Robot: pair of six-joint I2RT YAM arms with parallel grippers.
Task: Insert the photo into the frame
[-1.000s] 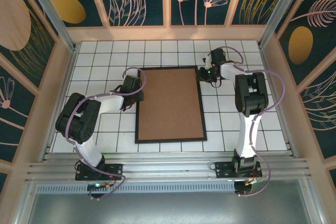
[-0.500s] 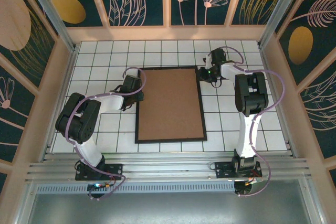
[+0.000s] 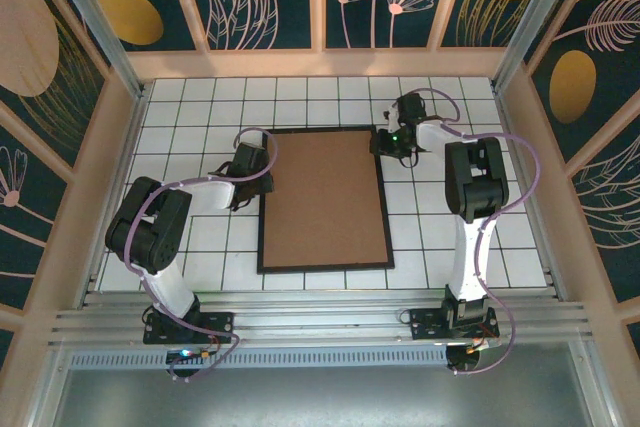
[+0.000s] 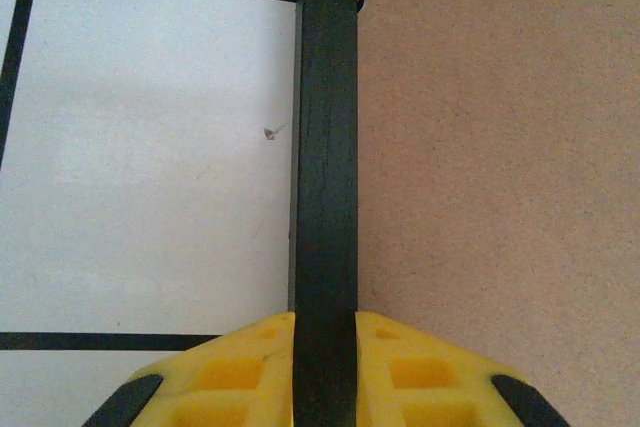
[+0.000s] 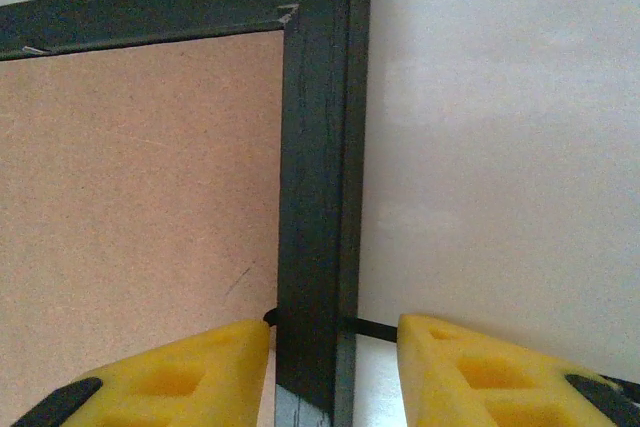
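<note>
Two robot hands brace a thin black rectangular picture frame [image 3: 325, 268] lying face down on the white gridded table [image 3: 430, 237]. Its plain brown backing board [image 3: 325, 197] probably covers the photo. The left hand [image 4: 325, 332] pinches the moulding at 9 o'clock. The right hand [image 5: 335, 332] straddles the 1 o'clock corner, fingers spread clear of it.

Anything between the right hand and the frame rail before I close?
Nothing visible. The right hand straddles the right rail of the frame near its far corner, a finger either side, the gaps bare.
</note>
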